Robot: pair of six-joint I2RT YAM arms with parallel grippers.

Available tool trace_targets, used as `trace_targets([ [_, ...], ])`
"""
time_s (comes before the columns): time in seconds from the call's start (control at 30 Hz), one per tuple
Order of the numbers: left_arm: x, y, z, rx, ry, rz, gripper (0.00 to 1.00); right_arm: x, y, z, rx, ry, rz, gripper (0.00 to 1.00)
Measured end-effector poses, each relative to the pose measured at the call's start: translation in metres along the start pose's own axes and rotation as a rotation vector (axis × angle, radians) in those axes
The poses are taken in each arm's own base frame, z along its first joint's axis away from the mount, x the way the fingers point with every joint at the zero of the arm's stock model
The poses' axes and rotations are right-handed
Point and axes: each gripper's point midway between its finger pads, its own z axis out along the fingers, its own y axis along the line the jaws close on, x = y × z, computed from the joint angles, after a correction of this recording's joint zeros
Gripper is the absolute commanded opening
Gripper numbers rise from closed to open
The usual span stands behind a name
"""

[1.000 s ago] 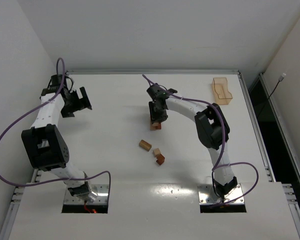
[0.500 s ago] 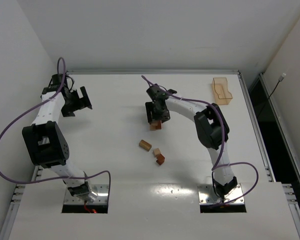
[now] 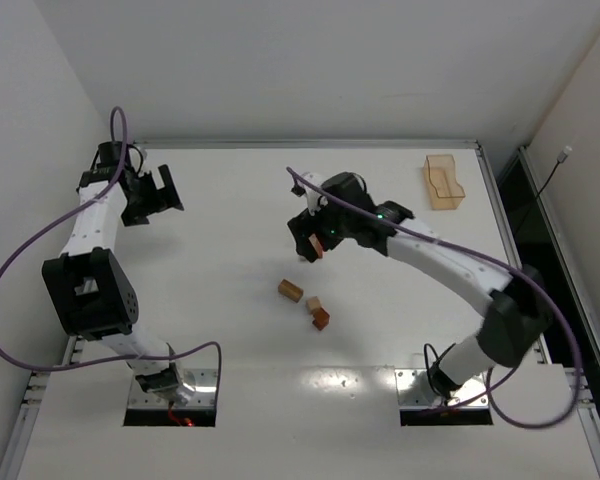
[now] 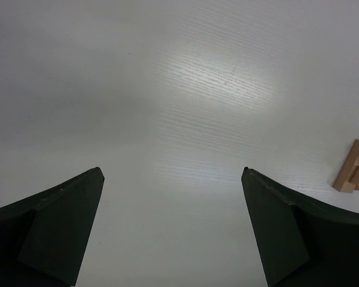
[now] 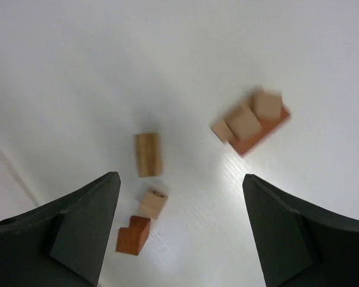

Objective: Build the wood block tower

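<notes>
Three loose wood blocks [image 3: 313, 303] lie on the table [image 3: 230, 350] between its middle and its near edge. They are a tan bar [image 5: 148, 154], a small tan piece [image 5: 152, 203] with a round mark on its top face, and a reddish-brown stepped block [image 5: 133, 235]; the last two are just beside each other. The tower [image 5: 249, 122] stands a little farther in, near the table's middle. It has a reddish-brown base with tan pieces on top, but the blur hides how many layers there are. The right gripper [image 5: 178, 177] hangs above these pieces with its jaws spread wide and nothing between them. The left gripper [image 4: 172, 173], toward the far left corner, is just as wide and empty over bare table. An orange tray [image 3: 443, 182] sits by the far right corner, well apart. The blocks look light, rigid and smooth, so they should not give under pressure but may slip or twist. The bar is best pinched across its narrow width at mid-length, on flat parallel faces. The tower is narrow and loose, so a sideways nudge could topple it.
</notes>
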Motion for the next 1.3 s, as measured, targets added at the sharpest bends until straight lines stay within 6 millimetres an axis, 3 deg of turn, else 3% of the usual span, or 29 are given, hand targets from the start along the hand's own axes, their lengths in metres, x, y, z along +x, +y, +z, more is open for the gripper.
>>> trace_targets([
  [0.1, 0.000, -0.001, -0.007, 0.006, -0.021, 0.009, 1.00, -0.045, 0.044, -0.060, -0.179, -0.215, -0.238, 0.81],
  [0.2, 0.003, -0.001, -0.009, 0.007, -0.021, 0.014, 1.00, -0.066, 0.088, -0.087, -0.377, -0.280, -0.457, 0.82],
  [0.27, 0.006, 0.000, -0.008, 0.006, -0.013, 0.014, 1.00, -0.062, 0.114, -0.076, -0.512, -0.232, -0.566, 0.82],
  [0.33, 0.008, 0.000, -0.007, 0.003, -0.007, 0.013, 1.00, -0.043, 0.129, -0.042, -0.599, -0.127, -0.608, 0.82],
  [0.37, 0.008, 0.001, -0.008, 0.000, -0.009, 0.014, 1.00, -0.024, 0.134, -0.018, -0.632, -0.042, -0.607, 0.82],
  [0.5, 0.006, 0.006, -0.009, -0.030, -0.018, 0.014, 1.00, 0.064, 0.131, 0.062, -0.656, 0.285, -0.529, 0.77],
  [0.57, 0.005, 0.009, -0.013, -0.051, -0.029, 0.020, 1.00, 0.097, 0.123, 0.081, -0.619, 0.397, -0.477, 0.77],
  [0.63, 0.001, 0.012, -0.020, -0.070, -0.052, 0.027, 1.00, 0.107, 0.113, 0.087, -0.558, 0.441, -0.454, 0.75],
  [0.8, -0.007, 0.015, -0.040, -0.099, -0.114, 0.058, 1.00, 0.088, 0.096, 0.100, -0.414, 0.383, -0.424, 0.74],
  [1.0, -0.003, 0.018, -0.040, -0.111, -0.111, 0.065, 1.00, 0.087, 0.087, 0.102, -0.357, 0.359, -0.404, 0.73],
  [1.13, 0.001, 0.018, -0.039, -0.112, -0.097, 0.070, 1.00, 0.069, 0.090, 0.084, -0.365, 0.281, -0.444, 0.75],
  [1.3, 0.004, 0.016, -0.035, -0.091, -0.076, 0.089, 1.00, 0.035, 0.093, 0.034, -0.446, 0.094, -0.664, 0.78],
])
